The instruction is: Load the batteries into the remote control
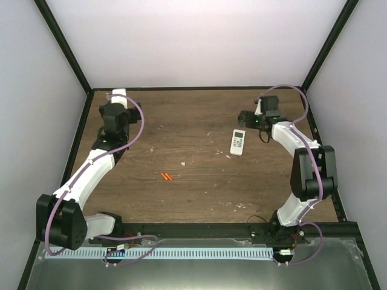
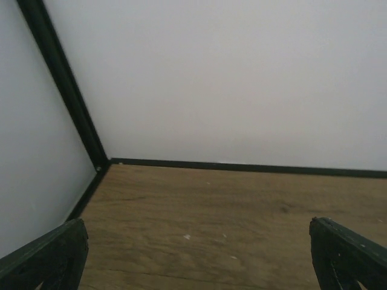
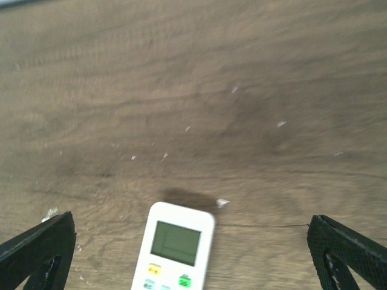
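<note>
Loading has not begun: batteries (image 1: 166,176) lie on the table (image 1: 199,193), well apart from the remote control (image 3: 175,248), display-up near the right gripper (image 1: 245,119). It and the left gripper (image 1: 117,95) gape wide, empty. Battery cover hidden, perhaps still fitted.

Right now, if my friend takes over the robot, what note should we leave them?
Left gripper: fingers open, empty, near the far left corner of the table, away from everything.
Right gripper: fingers open, empty, hovering close to the remote control, which shows between the fingers in the right wrist view.
Remote control: flat on the table, display side up, right of the middle.
Batteries: side by side mid-table, left of the remote and nearer the arms.
Done: nothing loaded yet.
Left: reach the hidden underside, put both batteries in.
</note>
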You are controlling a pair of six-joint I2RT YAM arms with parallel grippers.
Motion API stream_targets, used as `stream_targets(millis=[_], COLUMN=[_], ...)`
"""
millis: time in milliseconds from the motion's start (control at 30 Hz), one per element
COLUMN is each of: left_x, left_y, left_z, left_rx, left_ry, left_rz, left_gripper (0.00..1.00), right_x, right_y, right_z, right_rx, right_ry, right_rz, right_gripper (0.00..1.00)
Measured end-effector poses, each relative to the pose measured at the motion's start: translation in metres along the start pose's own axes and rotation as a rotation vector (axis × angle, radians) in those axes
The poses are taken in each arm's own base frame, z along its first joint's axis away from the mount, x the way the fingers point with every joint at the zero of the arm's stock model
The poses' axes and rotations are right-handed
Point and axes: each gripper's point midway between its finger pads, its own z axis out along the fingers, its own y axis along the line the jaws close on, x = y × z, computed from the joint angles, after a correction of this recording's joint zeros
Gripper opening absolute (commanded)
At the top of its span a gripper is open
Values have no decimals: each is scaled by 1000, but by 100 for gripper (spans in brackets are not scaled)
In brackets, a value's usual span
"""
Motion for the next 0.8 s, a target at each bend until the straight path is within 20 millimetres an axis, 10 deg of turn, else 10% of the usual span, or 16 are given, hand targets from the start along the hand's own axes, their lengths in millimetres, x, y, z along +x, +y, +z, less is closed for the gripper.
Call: stream_targets(millis=[300, 800], left_x=[6, 35], left_y=[-21, -33], left_z=[-2, 9], left_rx=[60, 102], left_ry=[48, 132], left_rz=[20, 89], left_gripper=[100, 100], right_x=[62, 114], right_y=[27, 42], right_z=[53, 58], right_rx=[79, 129], right_ry=[268, 418], right_rz=[18, 43], right_gripper=[100, 100])
